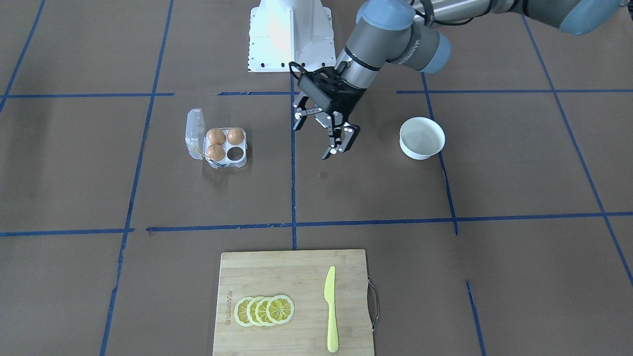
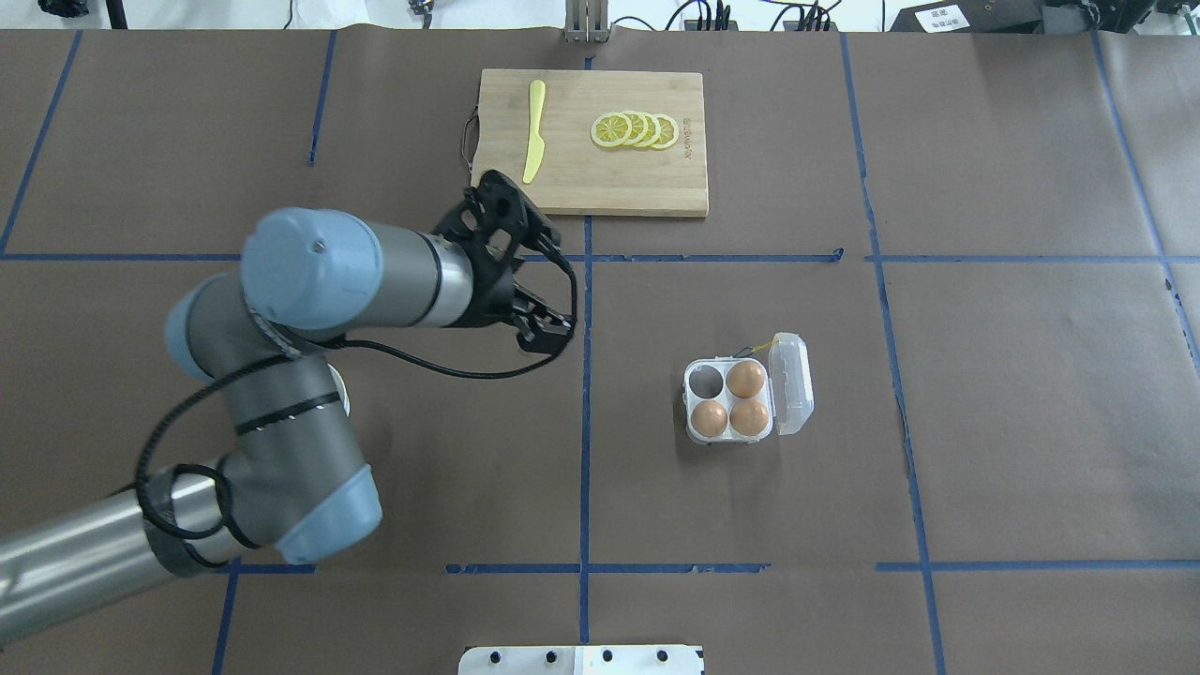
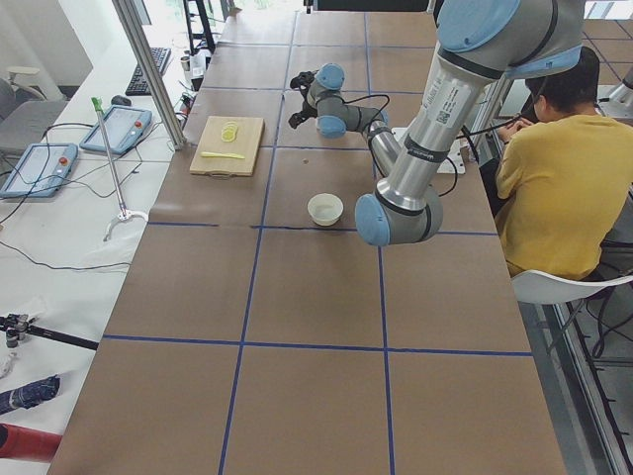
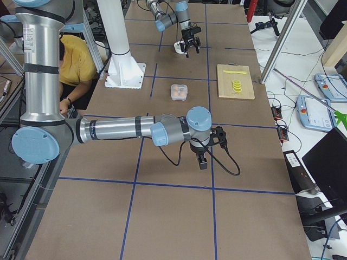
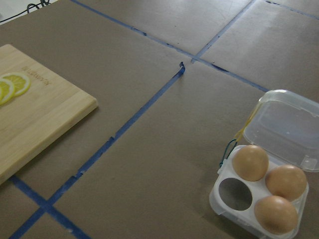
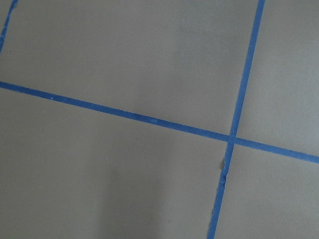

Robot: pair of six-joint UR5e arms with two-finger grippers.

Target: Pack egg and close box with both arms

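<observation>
Box (image 2: 741, 401) sits on the brown-papered table (image 2: 984, 394). Its clear lid (image 2: 792, 382) is thrown back on the side toward the robot's right. Three eggs (image 2: 747, 379) are seated in its cups. The fourth cup (image 2: 705, 381), at the corner away from the robot and away from the lid, is unfilled.

Left gripper (image 1: 320, 142): to the robot's left of the box and apart from it. It hangs above the table, angled downward, fingers spread. Its wrist view takes in the box and all three eggs.

White bowl (image 1: 422, 137): also to the robot's left of the box, on the far side of the left gripper.

Bamboo cutting board (image 2: 600, 178): beyond the box, away from the robot and shifted toward the robot's left. It carries four overlapping lemon slices (image 2: 636, 129) and a yellow knife (image 2: 534, 131).

Right gripper (image 4: 203, 161): well apart from the box on the robot's right, pointing down over blue tape lines (image 6: 149, 119). It shows in the side view, and the jaws are spread.
</observation>
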